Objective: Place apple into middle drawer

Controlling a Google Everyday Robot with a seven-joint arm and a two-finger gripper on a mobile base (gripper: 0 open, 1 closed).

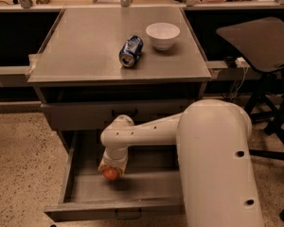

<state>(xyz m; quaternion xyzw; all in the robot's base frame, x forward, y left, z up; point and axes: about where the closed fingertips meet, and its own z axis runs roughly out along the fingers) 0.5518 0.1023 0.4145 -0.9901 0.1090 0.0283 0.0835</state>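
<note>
Speckled floor (19,164); grey bench (85,56) carrying blue can (131,51), white bowl (163,35). Tool (112,167) releasing apple (110,174), low inside open middle drawer (146,189), left side.

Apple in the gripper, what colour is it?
Red-orange, clearest in the camera view; the gripper is releasing the apple in the open middle drawer.

Orange apple (110,174), pale claw (111,169) over grey drawer (149,188)

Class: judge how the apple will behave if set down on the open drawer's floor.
The apple, being released by the gripper in the middle drawer, is round, so it probably rolls on that flat bare floor. It looks firm, so it is unlikely to squash when gripped.
</note>
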